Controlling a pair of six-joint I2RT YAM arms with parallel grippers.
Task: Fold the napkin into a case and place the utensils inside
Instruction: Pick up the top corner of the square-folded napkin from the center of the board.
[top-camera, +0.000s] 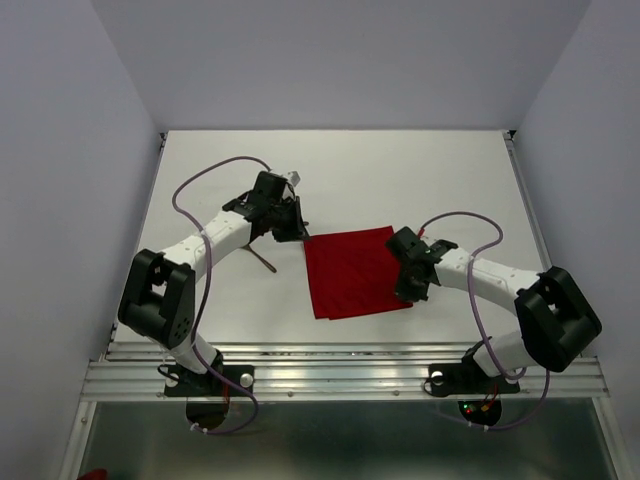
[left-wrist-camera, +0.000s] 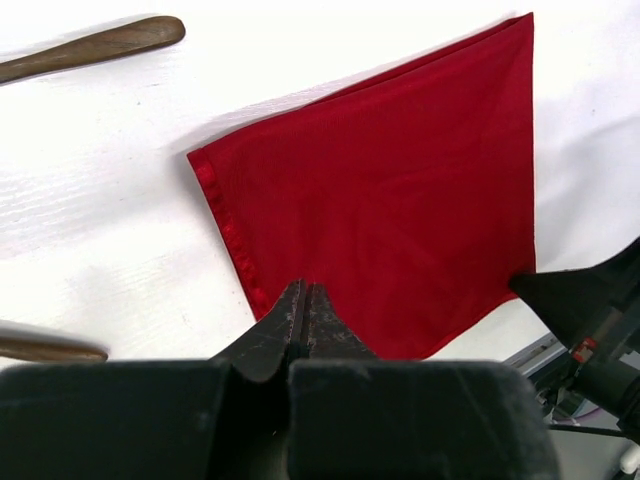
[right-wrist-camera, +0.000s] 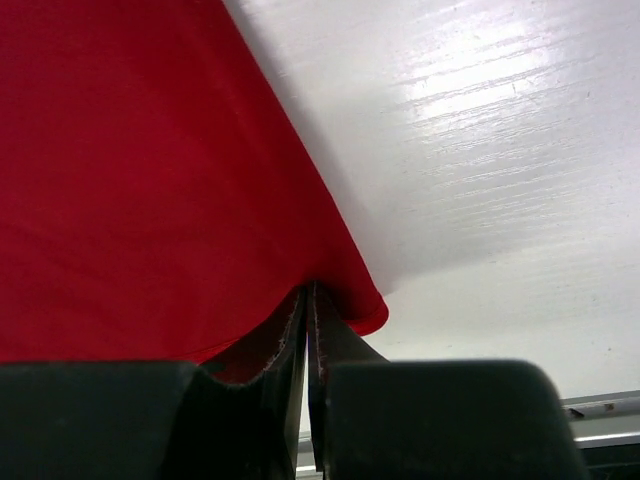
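The napkin (top-camera: 355, 272) lies spread flat as a red, roughly square sheet on the white table (top-camera: 450, 180), just ahead of the two arm bases and between them. We see no case shape in it yet.

The left arm (top-camera: 215, 240) reaches in from the left, and the right arm (top-camera: 490, 280) bends in from the right. Each ends at one corner of the cloth.

The right gripper (top-camera: 410, 293) sits at the near right corner. In its wrist view the fingers (right-wrist-camera: 335, 350) are pressed almost together, with the red corner (right-wrist-camera: 365, 310) drawn down and pinched between them.

The left gripper (top-camera: 293, 232) sits at the far left corner. Its fingers (left-wrist-camera: 288, 310) are fully closed, their tips over the hemmed edge of the napkin (left-wrist-camera: 400, 190). The cloth looks flat there, and none of it is caught between them.

The utensils (top-camera: 266, 260) rest on bare table left of the napkin, apart from it and partly under the left arm. The left wrist view shows one utensil (left-wrist-camera: 95, 47) as a brown wooden handle at the top, and the other utensil (left-wrist-camera: 45, 348) at the lower left edge.
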